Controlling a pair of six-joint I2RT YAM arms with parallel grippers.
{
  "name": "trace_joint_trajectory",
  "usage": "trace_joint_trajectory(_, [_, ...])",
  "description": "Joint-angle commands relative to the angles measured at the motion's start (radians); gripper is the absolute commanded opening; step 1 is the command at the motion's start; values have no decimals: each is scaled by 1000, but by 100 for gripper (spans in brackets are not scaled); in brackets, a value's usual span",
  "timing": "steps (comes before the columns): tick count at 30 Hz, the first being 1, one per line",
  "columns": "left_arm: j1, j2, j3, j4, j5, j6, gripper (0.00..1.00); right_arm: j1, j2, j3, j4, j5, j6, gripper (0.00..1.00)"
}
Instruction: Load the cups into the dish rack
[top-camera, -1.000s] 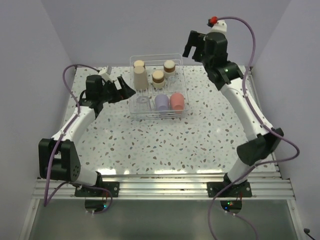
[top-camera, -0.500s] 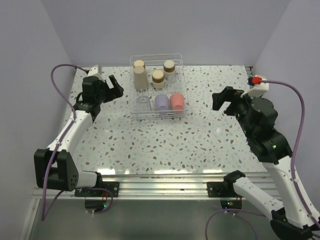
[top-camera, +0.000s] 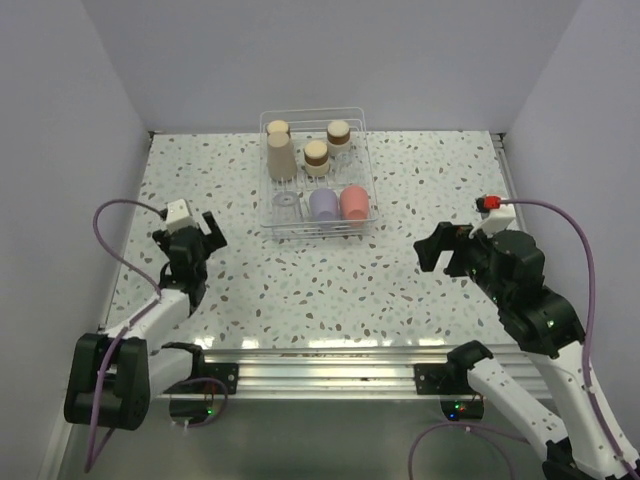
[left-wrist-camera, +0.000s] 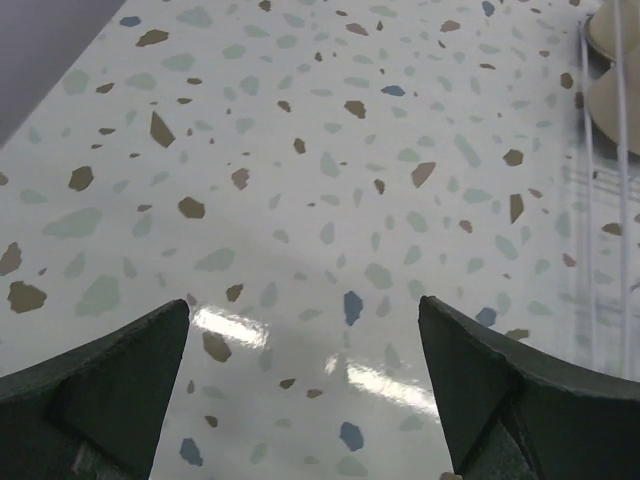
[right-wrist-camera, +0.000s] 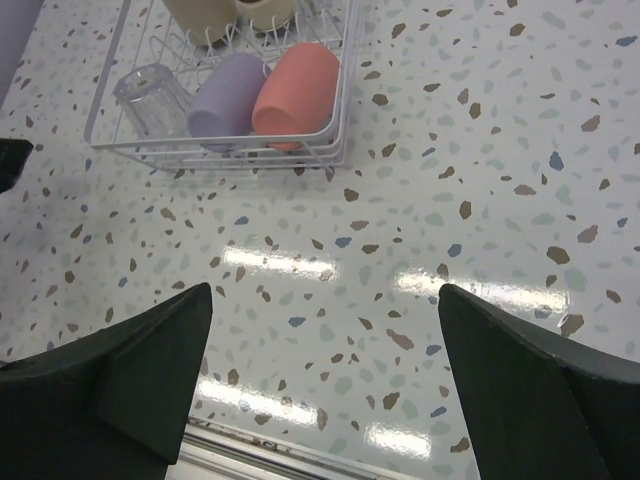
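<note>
My left gripper (left-wrist-camera: 302, 310) is spread wide with nothing between the fingers. It sits low over the table (left-wrist-camera: 330, 150) on the left side, and the rack (left-wrist-camera: 585, 200) only just shows at the right of its wrist view. My right gripper (right-wrist-camera: 325, 300) is likewise wide apart and empty, above the table on the right, well apart from the rack's near end.

Every cup I can find is in the rack. The coral cup (right-wrist-camera: 295, 88) and lavender cup (right-wrist-camera: 230, 95) lie on their sides, touching, against the near rail, with a glass (right-wrist-camera: 150, 92) just beside the lavender one. The beige cup (top-camera: 280, 155) and three tan cups (top-camera: 316, 153) stand further back. I cannot make out a second glass, so I judge the load done or nearly so.

The risks I see from here:
- **Missed cup:** a clear cup is easy to miss on this speckled top, so I could call the job finished one short.
- **Caught wire:** if either arm swings across, a finger could catch the thin wire and drag the whole rack. The two lying cups look free to roll or hop the low rail.
- **Tipping:** the tan cups sit high and could tip.
- **Snag:** the left cable (top-camera: 110, 215) loops loose beside that arm and might snag
</note>
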Motion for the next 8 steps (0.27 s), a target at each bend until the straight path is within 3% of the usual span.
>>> trace_joint_trajectory(1, [8,-33,-198,465,-111,144,100,0,-17,-14,-51,-25,30,98])
trace_joint_trajectory(3, [8,5,-263,568,-99,190,100,0,-26,-22,-54,-14,35,98])
trace_joint_trajectory(8, [11,76,-275,647,-70,232,100,0,-44,-34,-43,18,61,98])
